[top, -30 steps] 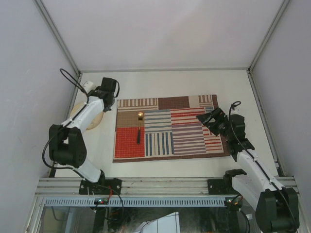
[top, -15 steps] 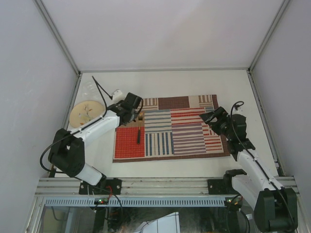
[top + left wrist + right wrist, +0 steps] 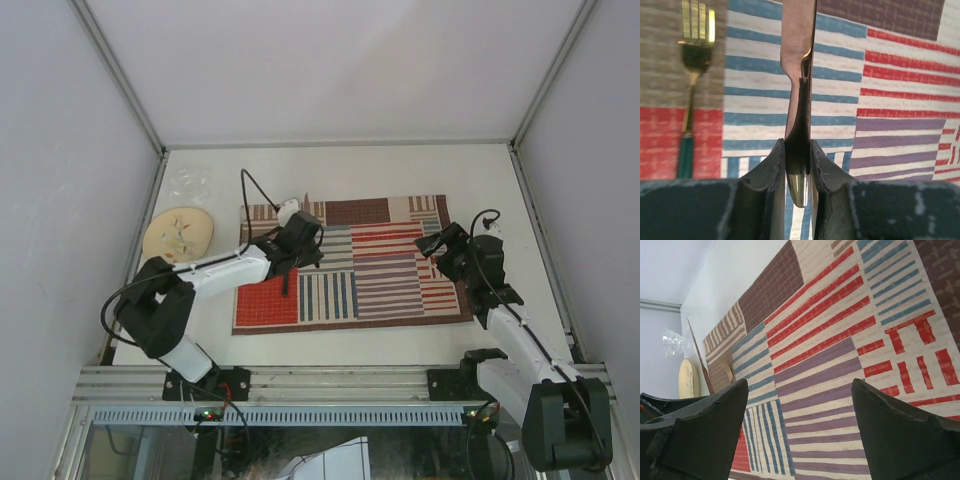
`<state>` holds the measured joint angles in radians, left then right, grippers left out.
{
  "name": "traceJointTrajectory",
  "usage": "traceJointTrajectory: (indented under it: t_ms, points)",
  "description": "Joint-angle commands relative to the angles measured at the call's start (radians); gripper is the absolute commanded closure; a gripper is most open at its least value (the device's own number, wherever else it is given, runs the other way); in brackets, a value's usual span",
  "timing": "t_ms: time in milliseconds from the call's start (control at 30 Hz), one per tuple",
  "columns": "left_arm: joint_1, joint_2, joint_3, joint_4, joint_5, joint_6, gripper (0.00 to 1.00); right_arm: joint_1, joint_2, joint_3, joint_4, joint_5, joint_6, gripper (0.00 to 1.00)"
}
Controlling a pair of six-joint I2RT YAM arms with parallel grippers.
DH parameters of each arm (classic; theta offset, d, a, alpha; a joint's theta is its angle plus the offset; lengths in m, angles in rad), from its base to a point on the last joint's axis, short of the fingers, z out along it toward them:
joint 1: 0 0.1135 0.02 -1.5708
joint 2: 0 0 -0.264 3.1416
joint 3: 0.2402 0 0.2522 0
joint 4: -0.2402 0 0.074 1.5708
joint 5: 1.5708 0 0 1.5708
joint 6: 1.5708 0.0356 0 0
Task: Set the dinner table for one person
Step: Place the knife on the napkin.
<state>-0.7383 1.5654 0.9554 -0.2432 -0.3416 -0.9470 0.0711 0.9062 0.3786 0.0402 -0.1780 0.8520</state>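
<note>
While looking outward from the near rail, found the left gripper (image 3: 797, 167) pinching the metal neck of a knife (image 3: 799, 55), fingers (image 3: 767, 175) pressed tight against both sides of it. Saw the flat side of the knife in the left wrist view, blade pointing away from the fingers, above the blue-striped patches of the placemat (image 3: 900, 75). Noted the right gripper (image 3: 800, 410) spread wide with nothing between its fingers, poised over the right end of the placemat. Found a fork (image 3: 691, 65) lying flat on the placemat just left of the knife, gold tines toward the far side and green handle toward the near side, across the brown and red patches. Saw the placemat resting on the dinner table (image 3: 400, 170), a white top reaching from the near rail to the far wall. Noted a round tan plate (image 3: 178, 236) on the bare tabletop near the placemat's left edge, off the mat. Farther back, toward the far left corner, made out a clear cup (image 3: 190, 184) just beyond the plate; could not tell whether touching it.
</note>
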Motion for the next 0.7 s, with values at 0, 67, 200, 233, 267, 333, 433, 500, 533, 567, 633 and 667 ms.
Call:
traceJointTrajectory:
  t_ms: [0,67,200,233,267,333,433,500,533,567,633,667]
  points:
    - [-0.009,0.078,-0.004,0.174,0.13,0.112,1.0,0.003,0.02,0.008,0.036,0.03,-0.024,0.16]
    - [-0.009,0.127,0.013,0.193,0.173,0.121,1.0,0.013,0.022,0.01,0.034,0.041,-0.024,0.16]
    - [-0.011,0.2,0.041,0.233,0.237,0.117,1.0,0.044,0.022,0.021,0.019,0.066,-0.024,0.16]
    - [-0.013,0.209,0.05,0.236,0.241,0.116,1.0,0.051,0.021,0.025,0.015,0.073,-0.024,0.17]
    - [-0.015,0.212,0.053,0.241,0.24,0.117,1.0,0.059,0.019,0.025,0.012,0.079,-0.024,0.16]
    - [-0.019,0.217,0.062,0.243,0.242,0.118,1.0,0.07,0.019,0.028,0.012,0.086,-0.021,0.16]
    - [-0.022,0.229,0.076,0.243,0.259,0.115,1.0,0.086,0.032,0.028,0.019,0.095,-0.017,0.16]
    - [-0.027,0.234,0.084,0.243,0.265,0.112,1.0,0.095,0.047,0.028,0.029,0.097,-0.015,0.16]
    - [-0.032,0.234,0.085,0.243,0.266,0.111,1.0,0.099,0.055,0.028,0.033,0.097,-0.012,0.17]
    - [-0.036,0.232,0.086,0.243,0.263,0.112,1.0,0.103,0.06,0.027,0.039,0.098,-0.01,0.16]
    - [-0.049,0.222,0.083,0.243,0.261,0.109,1.0,0.111,0.071,0.027,0.048,0.1,-0.008,0.17]
    - [-0.057,0.215,0.082,0.237,0.254,0.107,1.0,0.115,0.074,0.026,0.05,0.101,-0.008,0.16]
